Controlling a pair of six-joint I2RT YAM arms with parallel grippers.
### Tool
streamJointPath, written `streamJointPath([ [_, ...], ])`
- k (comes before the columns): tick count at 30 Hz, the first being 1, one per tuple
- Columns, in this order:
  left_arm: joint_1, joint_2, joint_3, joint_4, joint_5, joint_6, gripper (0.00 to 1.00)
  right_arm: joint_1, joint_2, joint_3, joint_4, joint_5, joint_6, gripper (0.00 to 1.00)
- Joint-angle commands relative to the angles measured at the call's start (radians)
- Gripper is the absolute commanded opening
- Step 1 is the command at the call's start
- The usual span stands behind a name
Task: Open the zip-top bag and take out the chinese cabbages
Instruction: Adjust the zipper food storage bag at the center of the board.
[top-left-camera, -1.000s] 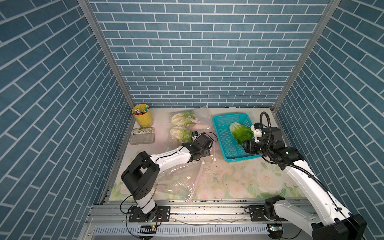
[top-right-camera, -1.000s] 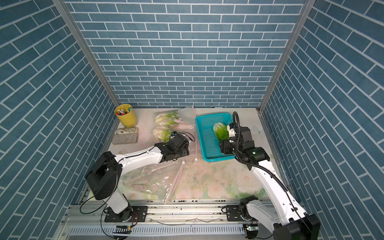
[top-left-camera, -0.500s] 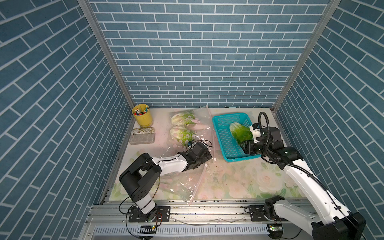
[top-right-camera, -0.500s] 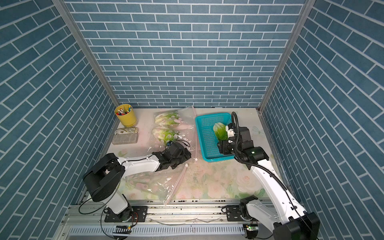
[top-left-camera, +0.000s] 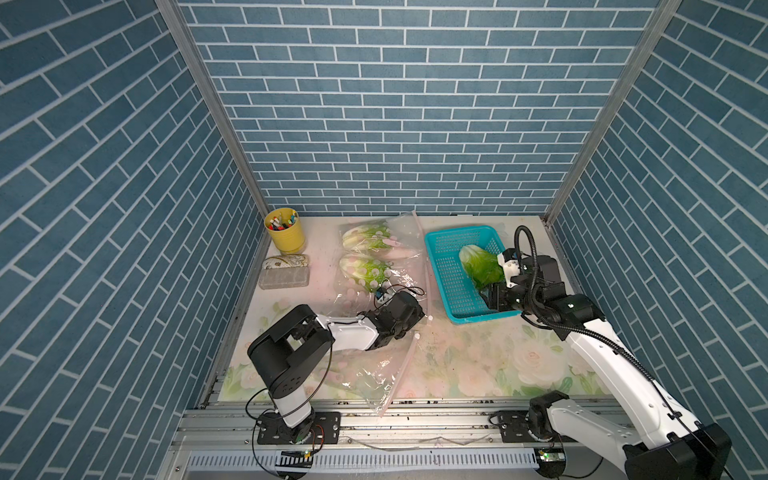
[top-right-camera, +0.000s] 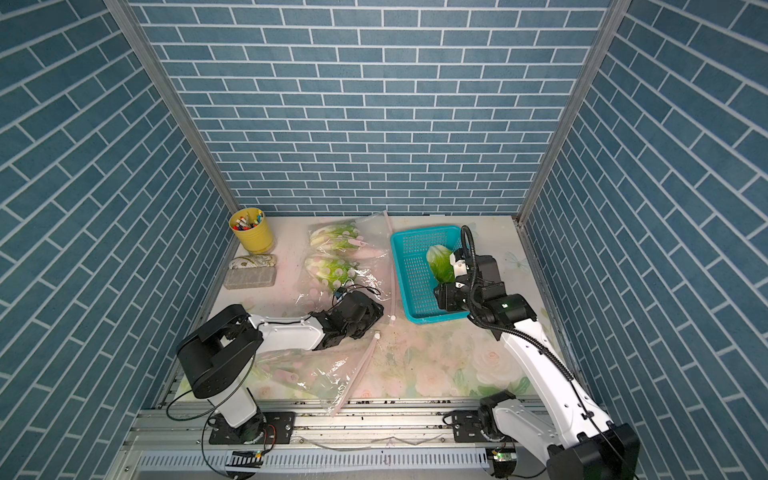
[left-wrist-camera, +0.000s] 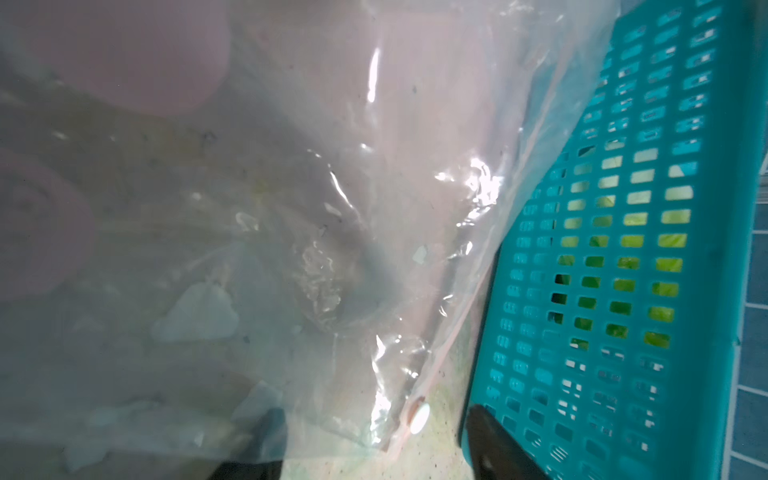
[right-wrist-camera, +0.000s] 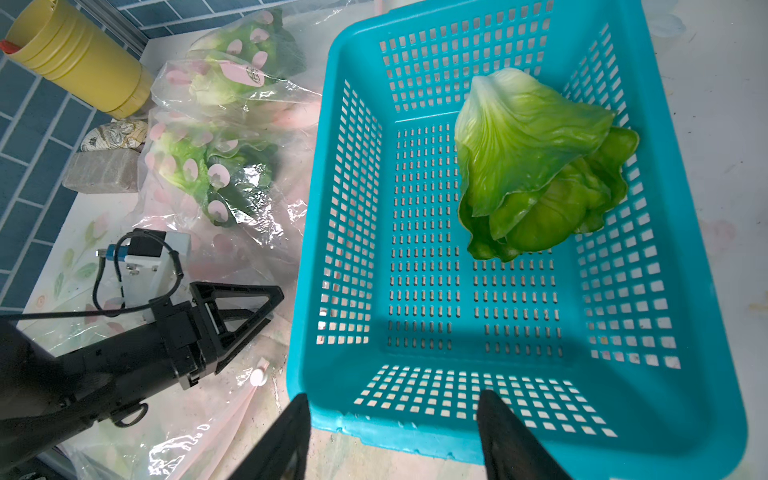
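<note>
- We note the left end effector (top-left-camera: 415, 316) fingers apart, zip-top bag (left-wrist-camera: 374, 166) film between them, unclamped.
- Right end effector (right-wrist-camera: 395, 432) fingers apart, empty, over the teal basket (right-wrist-camera: 305, 291) rim.
- One chinese cabbage (right-wrist-camera: 536, 158) lies in the basket; two chinese cabbages (top-left-camera: 365, 270) sit bagged on the counter (top-left-camera: 478, 361).

Cabbage (top-left-camera: 480, 266) in basket (top-left-camera: 451, 241); two apparently in bag (top-left-camera: 405, 237)

top views: high, front, downward – whole cell | wrists: close – share basket (left-wrist-camera: 715, 249) (right-wrist-camera: 308, 249)
</note>
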Motion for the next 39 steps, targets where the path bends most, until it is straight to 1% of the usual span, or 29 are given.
streamJointPath([
  [1,0.003,0.039,0.026,-0.023,-0.048,0.010,0.57,0.010,-0.003,-0.005,-0.012,0.016,-0.038,0.64],
  [3,0.013,0.053,0.030,-0.017,-0.050,0.010,0.46,0.012,-0.006,-0.007,-0.014,0.030,-0.037,0.63],
  [6,0.037,0.069,0.029,-0.004,-0.046,0.017,0.27,0.013,-0.017,-0.012,-0.007,0.045,-0.036,0.63],
  [8,0.060,0.061,0.019,-0.003,-0.042,0.027,0.00,0.015,-0.023,-0.018,0.001,0.040,-0.045,0.62],
  [10,0.079,0.034,0.006,-0.014,-0.045,0.048,0.00,0.018,-0.024,-0.022,0.011,0.036,-0.050,0.61],
  [13,0.110,-0.045,-0.007,-0.072,-0.060,0.123,0.00,0.021,-0.007,-0.023,0.031,0.005,-0.056,0.61],
  [18,0.136,-0.265,-0.001,-0.286,-0.141,0.303,0.00,0.043,0.058,-0.007,0.080,-0.074,-0.070,0.61],
  [20,0.149,-0.363,0.001,-0.380,-0.155,0.373,0.00,0.074,0.085,-0.007,0.130,-0.090,-0.099,0.64],
  [21,0.156,-0.393,0.002,-0.425,-0.152,0.389,0.00,0.094,0.097,-0.013,0.164,-0.096,-0.121,0.68],
  [23,0.177,-0.469,-0.002,-0.513,-0.134,0.409,0.00,0.164,0.116,-0.049,0.270,-0.087,-0.201,0.74],
  [26,0.198,-0.554,-0.018,-0.602,-0.102,0.434,0.00,0.293,0.140,-0.105,0.459,-0.029,-0.355,0.77],
  [29,0.206,-0.645,-0.036,-0.670,-0.086,0.456,0.00,0.394,0.171,-0.175,0.686,-0.015,-0.537,0.83],
  [30,0.208,-0.672,-0.040,-0.688,-0.084,0.459,0.00,0.413,0.193,-0.177,0.730,-0.022,-0.582,0.84],
  [31,0.213,-0.708,-0.045,-0.707,-0.082,0.463,0.00,0.431,0.225,-0.165,0.759,-0.038,-0.623,0.83],
  [34,0.241,-0.787,-0.054,-0.754,-0.063,0.469,0.00,0.493,0.348,-0.075,0.739,-0.071,-0.736,0.77],
  [36,0.268,-0.823,-0.064,-0.766,-0.037,0.469,0.00,0.544,0.412,-0.049,0.781,-0.085,-0.795,0.74],
  [39,0.300,-0.860,-0.080,-0.765,0.001,0.460,0.00,0.603,0.485,-0.053,0.927,-0.109,-0.788,0.69],
])
